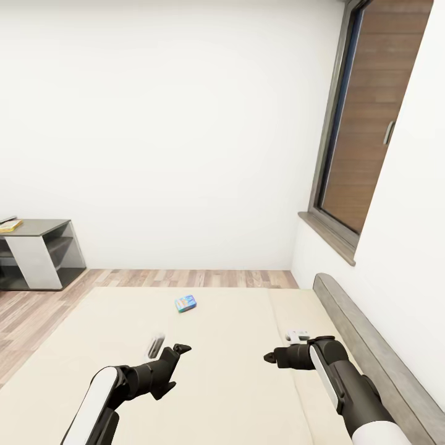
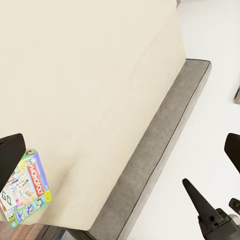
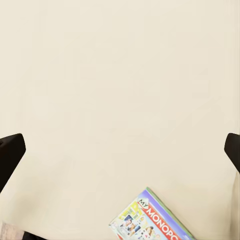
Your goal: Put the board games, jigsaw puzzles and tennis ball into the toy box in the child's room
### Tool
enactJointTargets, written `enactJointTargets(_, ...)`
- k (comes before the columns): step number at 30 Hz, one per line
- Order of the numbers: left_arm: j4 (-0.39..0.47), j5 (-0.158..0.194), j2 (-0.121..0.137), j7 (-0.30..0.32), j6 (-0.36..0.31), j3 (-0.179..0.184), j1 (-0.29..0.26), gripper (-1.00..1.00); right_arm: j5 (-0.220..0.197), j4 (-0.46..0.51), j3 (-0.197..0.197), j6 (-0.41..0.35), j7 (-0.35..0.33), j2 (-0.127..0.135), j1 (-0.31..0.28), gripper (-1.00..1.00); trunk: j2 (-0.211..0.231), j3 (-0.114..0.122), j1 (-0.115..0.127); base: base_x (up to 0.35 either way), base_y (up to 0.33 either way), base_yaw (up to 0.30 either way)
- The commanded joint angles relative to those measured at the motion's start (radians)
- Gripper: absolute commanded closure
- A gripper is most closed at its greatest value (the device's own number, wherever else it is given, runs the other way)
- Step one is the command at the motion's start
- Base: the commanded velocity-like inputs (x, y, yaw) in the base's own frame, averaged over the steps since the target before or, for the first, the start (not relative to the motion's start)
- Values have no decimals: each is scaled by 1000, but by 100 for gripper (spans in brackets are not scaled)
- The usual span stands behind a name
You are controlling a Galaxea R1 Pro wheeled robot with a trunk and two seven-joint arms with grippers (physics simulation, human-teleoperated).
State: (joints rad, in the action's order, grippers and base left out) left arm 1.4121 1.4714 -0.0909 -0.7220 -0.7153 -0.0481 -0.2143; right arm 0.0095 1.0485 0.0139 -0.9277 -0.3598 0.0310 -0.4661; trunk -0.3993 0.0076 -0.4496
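monopoly box (image 3: 152, 220) cut by frame edge

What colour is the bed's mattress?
Plain beige mattress, clearest in the head view.

A small flat blue printed game box (image 1: 185, 303) lies face-up on the plain beige mattress of the dark grey-framed bed (image 1: 235, 371), toward its far edge. A green-edged flat "Monopoly" box (image 3: 152, 220) lies flat near the mattress edge.
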Motion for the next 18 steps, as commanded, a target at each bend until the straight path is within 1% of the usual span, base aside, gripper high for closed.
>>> enactJointTargets(1,1,10,-1,-10,-3,-3,0,-100,1,1,1,-4,-2,1,0,-100,-1,0,0,0,-19,0)
enactJointTargets(18,1,10,-1,-11,-3,-3,0,-100,1,0,1,-4,-2,1,0,-100,-1,0,0,0,-11,0)
